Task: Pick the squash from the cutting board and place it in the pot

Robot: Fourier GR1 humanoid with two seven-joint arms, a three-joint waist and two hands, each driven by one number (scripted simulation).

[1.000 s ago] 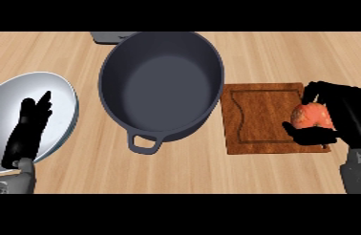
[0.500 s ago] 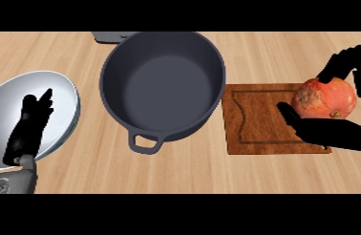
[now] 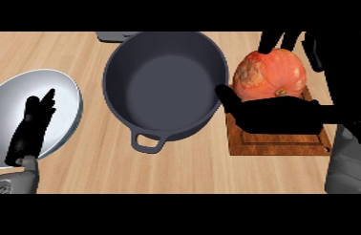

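An orange squash is held up above the wooden cutting board, close to the right rim of the dark grey pot. My right hand is shut on the squash, with the thumb curled under it and the fingers over its top. The pot is oval, has nothing inside and shows a loop handle at its near end. My left hand rests open with fingers up at the lower left, over a plate.
A white plate lies at the left, partly behind the left hand. A grey object peeks out behind the pot at the top edge. Bare wooden counter runs along the front.
The right hand has lifted the squash off the cutting board and carried it left toward the pot. The left hand has hardly moved.
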